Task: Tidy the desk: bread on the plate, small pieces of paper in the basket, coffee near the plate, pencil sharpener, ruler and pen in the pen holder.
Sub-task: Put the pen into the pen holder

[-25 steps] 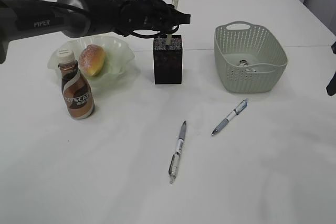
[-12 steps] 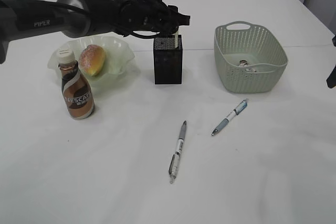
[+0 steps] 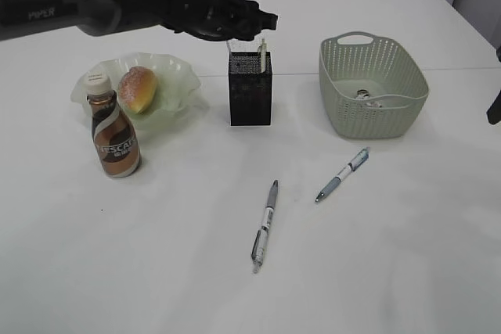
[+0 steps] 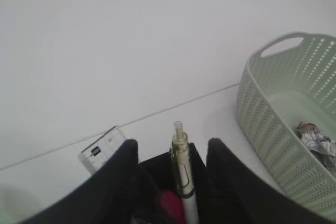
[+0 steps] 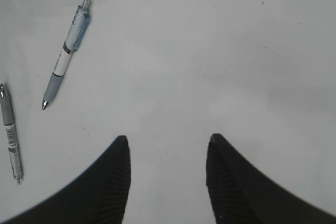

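Gold-clipped pen (image 4: 181,182) upright in pen holder (image 3: 250,91); left end effector (image 4: 173,156) spread, straddling it untouched.

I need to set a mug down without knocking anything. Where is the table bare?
Bare: the whole near edge below the grey pen, and the front left below the coffee bottle. Crowded: the back row, green plate, black mesh holder, green basket.

The white table (image 3: 391,271) carries a pale green plate (image 3: 176,76) at rear left, a coffee bottle (image 3: 113,134) just in front of it, a black pen holder (image 3: 250,93) at centre, a green basket (image 3: 373,87) at right, a grey pen (image 3: 265,224) and a blue pen (image 3: 342,174) lying loose in front.
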`<state>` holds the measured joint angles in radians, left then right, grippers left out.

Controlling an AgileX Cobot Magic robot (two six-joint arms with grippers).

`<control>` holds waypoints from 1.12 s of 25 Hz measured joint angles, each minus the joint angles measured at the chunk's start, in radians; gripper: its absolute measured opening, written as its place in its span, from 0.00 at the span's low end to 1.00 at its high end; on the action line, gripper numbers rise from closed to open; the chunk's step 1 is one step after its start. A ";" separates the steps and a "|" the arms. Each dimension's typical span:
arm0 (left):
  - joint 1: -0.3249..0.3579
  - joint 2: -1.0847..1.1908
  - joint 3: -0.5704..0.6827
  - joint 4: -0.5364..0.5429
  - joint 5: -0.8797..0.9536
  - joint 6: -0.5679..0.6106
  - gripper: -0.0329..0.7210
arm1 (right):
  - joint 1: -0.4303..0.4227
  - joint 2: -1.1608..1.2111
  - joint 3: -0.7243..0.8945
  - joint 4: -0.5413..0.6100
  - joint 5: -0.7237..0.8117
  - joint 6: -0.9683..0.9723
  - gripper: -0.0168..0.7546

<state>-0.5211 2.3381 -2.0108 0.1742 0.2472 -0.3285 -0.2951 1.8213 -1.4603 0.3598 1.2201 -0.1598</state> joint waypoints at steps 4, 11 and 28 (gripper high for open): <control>0.000 -0.046 0.000 0.000 0.080 0.000 0.46 | 0.000 0.000 -0.002 0.008 0.000 0.000 0.51; 0.000 -0.121 0.000 -0.004 0.255 0.000 0.46 | 0.000 0.000 -0.002 0.021 0.000 0.000 0.51; 0.000 -0.300 0.000 -0.097 0.683 0.026 0.46 | 0.000 -0.124 0.008 0.043 0.000 0.057 0.51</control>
<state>-0.5211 2.0385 -2.0108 0.0770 0.9299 -0.3023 -0.2951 1.6968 -1.4522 0.4023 1.2201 -0.1027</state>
